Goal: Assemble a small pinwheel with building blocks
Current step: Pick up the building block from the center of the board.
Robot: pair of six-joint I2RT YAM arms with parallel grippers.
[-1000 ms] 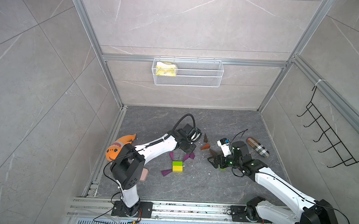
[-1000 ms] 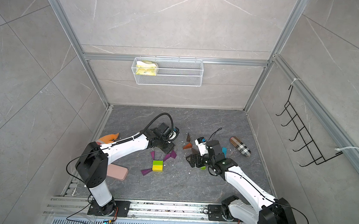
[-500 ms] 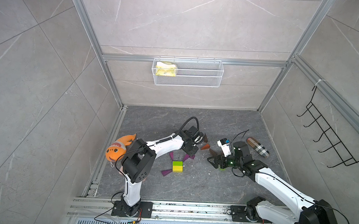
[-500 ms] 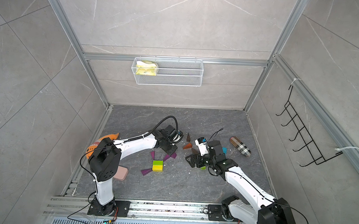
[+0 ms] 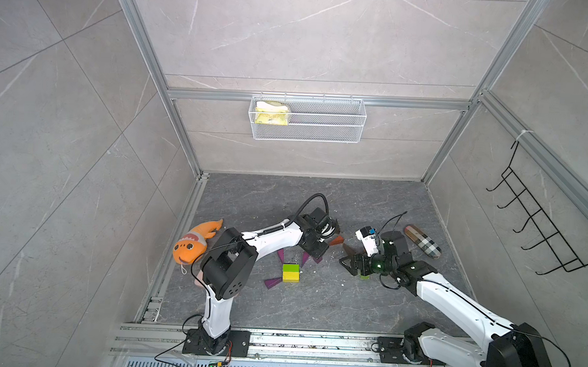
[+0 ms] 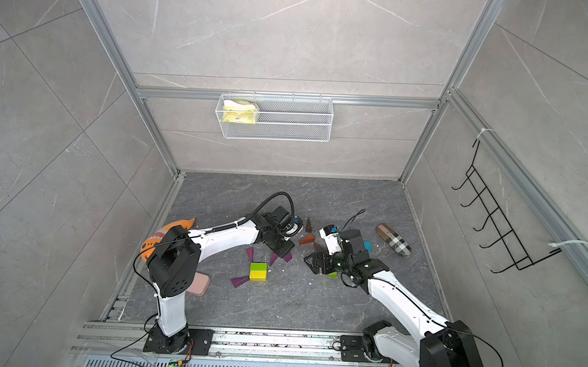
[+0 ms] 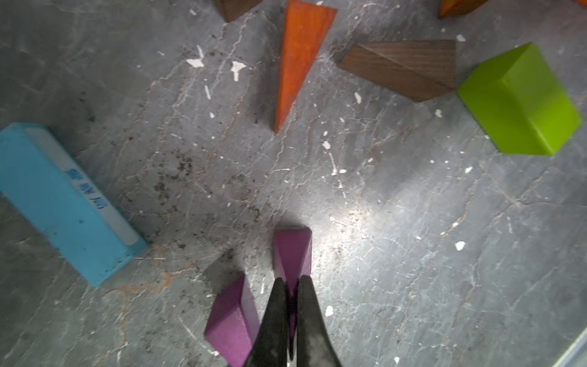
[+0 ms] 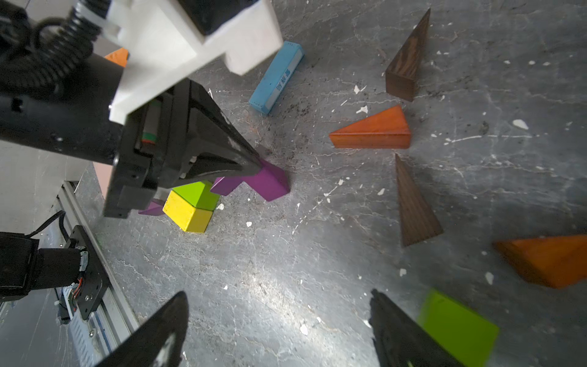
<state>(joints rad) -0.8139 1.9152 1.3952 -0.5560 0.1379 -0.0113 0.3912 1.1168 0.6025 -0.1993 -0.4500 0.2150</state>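
Note:
My left gripper (image 7: 291, 281) is shut on the thin end of a purple wedge (image 7: 293, 251) that rests on the floor. A second purple wedge (image 7: 233, 321) lies right beside it. In both top views the left gripper (image 5: 317, 251) (image 6: 283, 250) sits just behind a green-on-yellow block pair (image 5: 290, 272) (image 6: 258, 270). My right gripper (image 8: 279, 297) stands open over bare floor, with a green brick (image 8: 457, 330) just outside one finger. An orange wedge (image 8: 373, 130), brown wedges (image 8: 414, 206) and a blue bar (image 8: 276, 78) lie between the two arms.
An orange plush fish (image 5: 194, 241) lies by the left wall. A plaid pouch (image 5: 422, 240) lies at the right, and a pink object (image 6: 198, 284) sits under the left arm. A wire basket (image 5: 307, 118) hangs on the back wall, and a black hook rack (image 5: 536, 232) on the right wall.
My left gripper's jaws have closed onto the purple wedge and the left arm has swung a little to the right. The right arm has not moved.

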